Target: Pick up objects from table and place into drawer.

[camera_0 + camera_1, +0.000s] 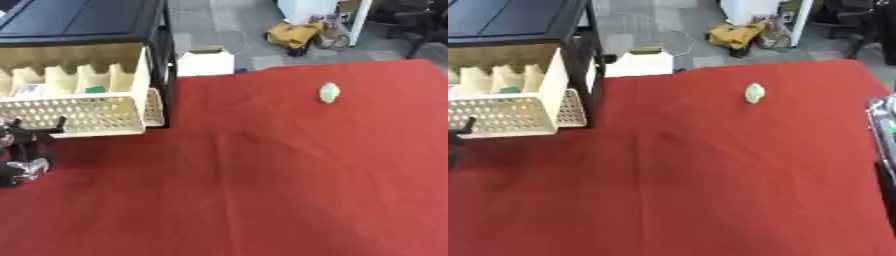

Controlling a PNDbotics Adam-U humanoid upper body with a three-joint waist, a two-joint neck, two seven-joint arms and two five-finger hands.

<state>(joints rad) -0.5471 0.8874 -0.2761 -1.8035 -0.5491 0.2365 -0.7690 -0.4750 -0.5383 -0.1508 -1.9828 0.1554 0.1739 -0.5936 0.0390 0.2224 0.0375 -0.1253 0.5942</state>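
- My left robot hand [19, 150] sits at the left edge of the red cloth-covered worktop [262, 190], just in front of the pulled-out cream perforated plastic drawer [79, 112]. It is too dark and cut off for me to tell whether it is released or clenched, and I see nothing in it.
- My right robot hand shows only as a dark sliver at the right border [884, 150]; I cannot tell its state either.
- The one loose thing left, a small pale green rounded object [329, 93], lies far across the worktop, well apart from the drawer and near the far edge.
- As I judge it, the right arm should reach for it, coming down from above so it is not nudged off the far edge.
- The cloth between object and drawer is bare, so the carry has room. The black frame [162, 60] around the drawer is the thing to clear: I would approach over the drawer's open front.
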